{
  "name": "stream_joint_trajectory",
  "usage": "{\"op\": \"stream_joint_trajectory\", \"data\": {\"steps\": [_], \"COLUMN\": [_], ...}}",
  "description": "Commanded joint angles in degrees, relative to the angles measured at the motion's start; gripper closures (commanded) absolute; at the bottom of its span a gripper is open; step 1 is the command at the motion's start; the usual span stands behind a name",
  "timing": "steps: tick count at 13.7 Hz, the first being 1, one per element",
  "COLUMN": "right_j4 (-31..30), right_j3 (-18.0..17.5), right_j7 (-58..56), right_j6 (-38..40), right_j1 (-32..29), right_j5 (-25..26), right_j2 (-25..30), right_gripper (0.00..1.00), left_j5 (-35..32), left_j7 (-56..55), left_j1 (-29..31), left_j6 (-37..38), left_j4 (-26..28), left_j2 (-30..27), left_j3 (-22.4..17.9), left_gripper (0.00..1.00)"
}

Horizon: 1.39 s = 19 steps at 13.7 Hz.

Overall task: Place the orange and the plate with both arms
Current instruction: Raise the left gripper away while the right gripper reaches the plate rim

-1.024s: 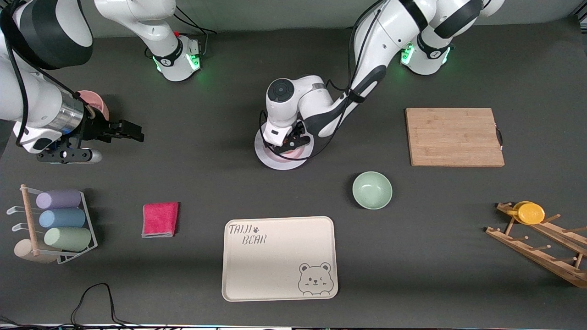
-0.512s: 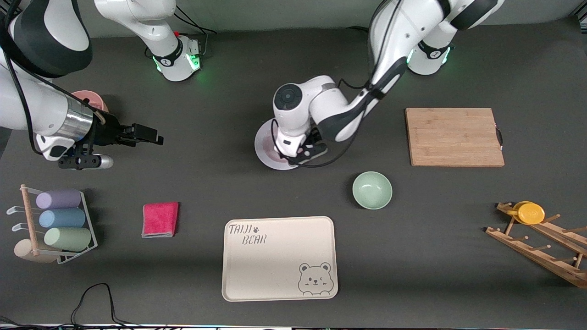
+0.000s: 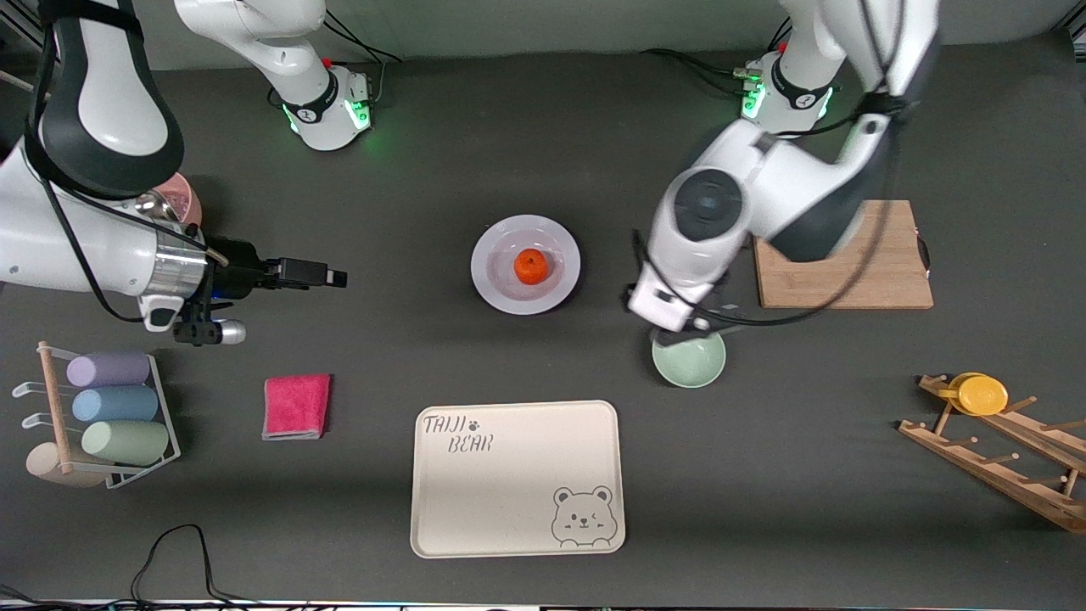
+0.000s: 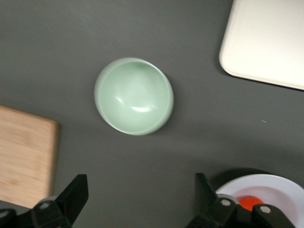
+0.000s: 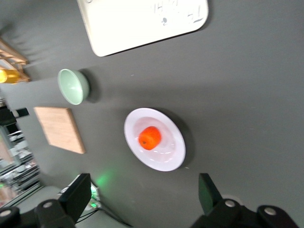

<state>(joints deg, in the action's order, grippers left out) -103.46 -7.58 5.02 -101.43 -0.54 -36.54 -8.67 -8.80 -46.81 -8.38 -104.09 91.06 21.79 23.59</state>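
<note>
The orange (image 3: 531, 266) sits in the well of the white plate (image 3: 488, 276) at mid-table. It also shows on the plate (image 5: 173, 157) as the orange (image 5: 149, 137) in the right wrist view. My left gripper (image 3: 691, 333) hangs open and empty over the table at the edge of the mint-green bowl (image 3: 691, 361), toward the left arm's end from the plate. Its fingers (image 4: 76, 194) frame bare table, with the plate (image 4: 285, 183) and orange (image 4: 249, 202) off to one side. My right gripper (image 3: 318, 274) is open and empty, level with the plate, toward the right arm's end.
A cream bear tray (image 3: 517, 478) lies nearer the front camera than the plate. A wooden board (image 3: 840, 253) and a wooden rack with a yellow mug (image 3: 980, 394) are at the left arm's end. A pink cloth (image 3: 296, 406), a cup rack (image 3: 102, 416) and a pink bowl (image 3: 180, 197) are at the right arm's end.
My left arm has lifted off the plate and swung toward its own end, over the green bowl's edge, uncovering the orange. My right gripper has moved closer to the plate.
</note>
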Motion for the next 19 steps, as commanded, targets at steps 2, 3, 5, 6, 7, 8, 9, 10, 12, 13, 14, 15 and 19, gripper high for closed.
{"op": "stream_joint_trajectory", "data": {"steps": [2,3,5,6,7,8,9,10,12,13,14,15,19], "right_j4": [-7.0,-8.2,-11.0,-12.5,-13.3,-13.5,-13.7,-14.1,-14.3,-14.7,-14.9,-15.0,-18.5], "right_j3": [0.0,0.0,0.0,-0.1,0.0,-0.1,-0.1,-0.1,-0.1,-0.1,-0.1,-0.1,-0.2], "right_j7": [-10.6,-12.9,-17.5,-20.7,-23.1,-25.6,-28.4,-30.1,-34.0,-37.7,-41.5,-43.0,-50.1], "right_j6": [-4.2,-4.4,-6.0,-6.8,-6.9,-7.0,-7.3,-8.3,-9.0,-9.3,-9.7,-9.8,-14.7], "right_j1": [-0.2,-0.2,-0.1,0.0,0.0,0.6,1.3,1.6,3.3,3.4,3.5,4.6,8.0], "right_j5": [-10.3,-12.8,-15.2,-17.1,-19.1,-19.6,-19.8,-19.9,-22.1,-24.7,-27.1,-28.0,-34.0], "right_j2": [0.2,-0.3,-1.3,-2.1,-3.3,-4.6,-6.0,-7.1,-9.6,-11.4,-13.5,-14.4,-16.2], "right_gripper": [0.0,0.0,0.0,0.0,0.0,0.0,0.0,0.0,0.0,0.0,0.0,0.0,0.0], "left_j5": [6.4,6.5,6.8,6.5,6.2,6.2,6.0,4.9,2.0,1.8,1.7,1.7,0.5], "left_j7": [16.9,20.8,26.6,28.1,30.8,34.5,36.9,37.6,37.7,37.7,37.7,37.7,39.6], "left_j1": [-0.5,-0.6,-0.7,-0.7,-0.7,-0.9,-1.9,-3.2,-3.9,-3.6,-2.7,-0.1,5.4], "left_j6": [1.2,0.8,1.0,1.1,1.2,1.5,2.9,4.8,10.3,12.3,13.3,13.4,22.9], "left_j4": [7.0,9.6,13.3,15.2,16.7,17.8,17.8,16.8,12.3,10.2,9.4,9.2,-2.8], "left_j2": [-8.2,-10.8,-14.8,-16.9,-19.0,-21.1,-22.4,-23.1,-23.5,-23.1,-23.0,-22.9,-20.9], "left_j3": [-11.0,-13.8,-19.0,-20.8,-23.2,-26.4,-29.4,-32.0,-33.6,-33.4,-32.9,-30.4,-25.3], "left_gripper": [0.0,0.0,0.0,0.0,0.0,0.0,0.0,0.0,0.0,0.0,0.0,0.0,0.0]}}
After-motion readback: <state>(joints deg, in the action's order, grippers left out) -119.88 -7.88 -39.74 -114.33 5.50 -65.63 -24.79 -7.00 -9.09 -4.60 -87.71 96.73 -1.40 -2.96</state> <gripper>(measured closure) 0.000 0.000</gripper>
